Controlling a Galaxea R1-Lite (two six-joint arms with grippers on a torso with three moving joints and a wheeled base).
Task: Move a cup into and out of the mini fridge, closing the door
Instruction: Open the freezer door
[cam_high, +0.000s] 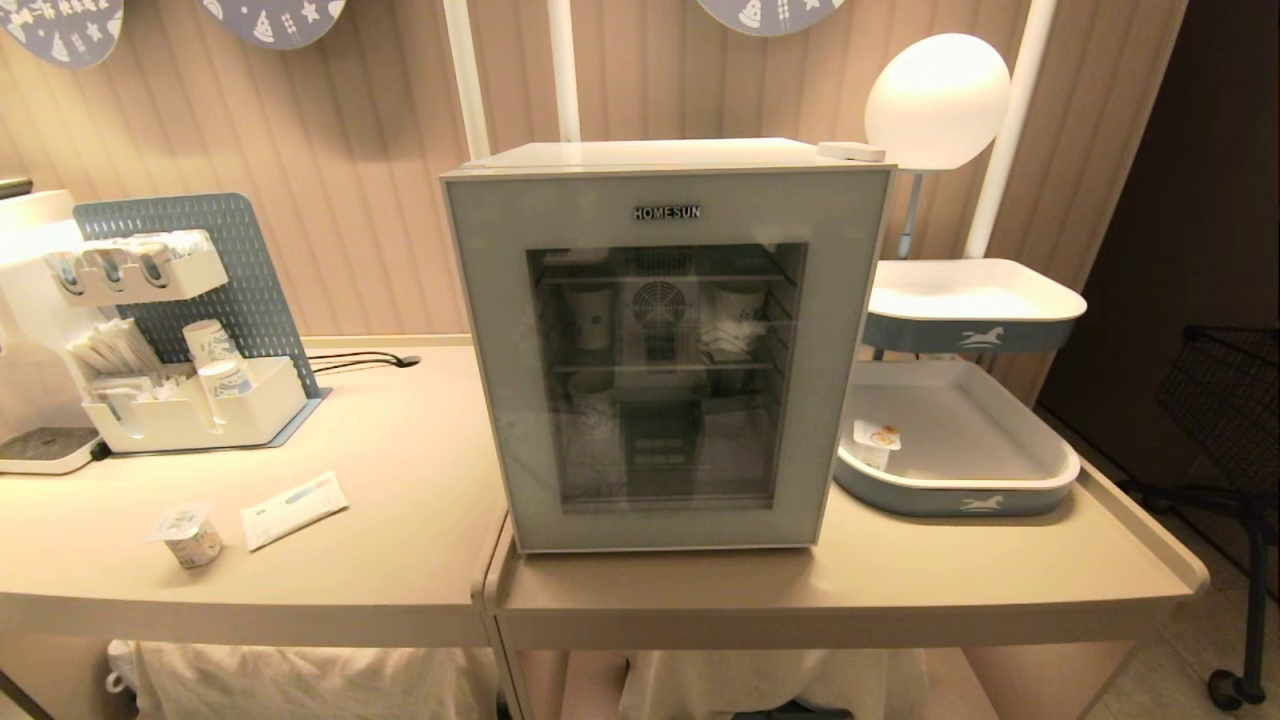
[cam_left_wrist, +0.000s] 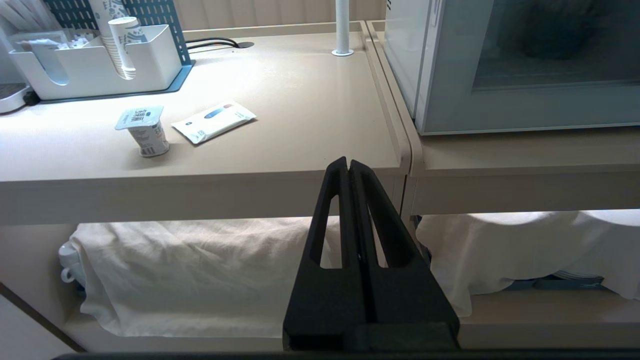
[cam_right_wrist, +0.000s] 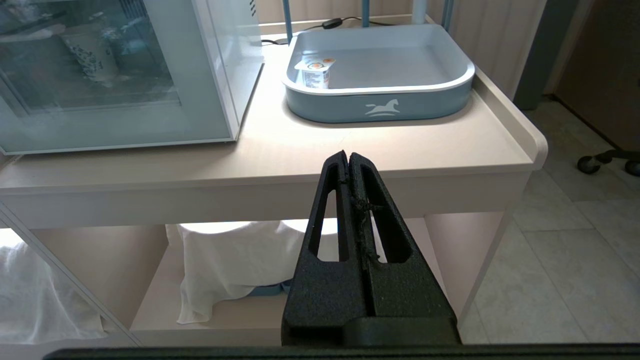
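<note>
Right now the mini fridge (cam_high: 665, 345) stands on the right-hand table (cam_high: 900, 585), close to that table's front-left corner, with the door (cam_high: 665, 360) shut flush against its front. Through the glass, wire shelves, a round fan and a few patterned paper cups show dimly. The cup (cam_high: 190, 535) sits upright on the left-hand table (cam_high: 400, 470), near the front edge and well apart from the fridge, its foil lid on. Just beside it, toward the fridge, lies a flat white sachet (cam_high: 293, 508). Nothing stands on the worktop between the cup and the fridge door except that sachet.

Toward the back-left corner of the left table a white organiser (cam_high: 190, 405) on a blue pegboard (cam_high: 245, 275) holds paper cups and packets, next to a white machine (cam_high: 30, 330). A black cable (cam_high: 360, 358) runs along the back edge. On the right table, between the fridge's side and the table's right edge, a blue-and-white tray (cam_high: 960, 480) holds a second small cup with an orange mark (cam_high: 877, 442); a smaller tray (cam_high: 970, 305) hangs above it, beneath a round white lamp (cam_high: 937, 100).

Both arms hang low in front of the tables. The left gripper (cam_left_wrist: 349, 165) has its fingers pressed together, empty, before the left table's front edge. The right gripper (cam_right_wrist: 348, 157) is likewise pressed together and empty, before the right table's front edge. White cloth (cam_left_wrist: 200, 270) covers the lower shelves.
</note>
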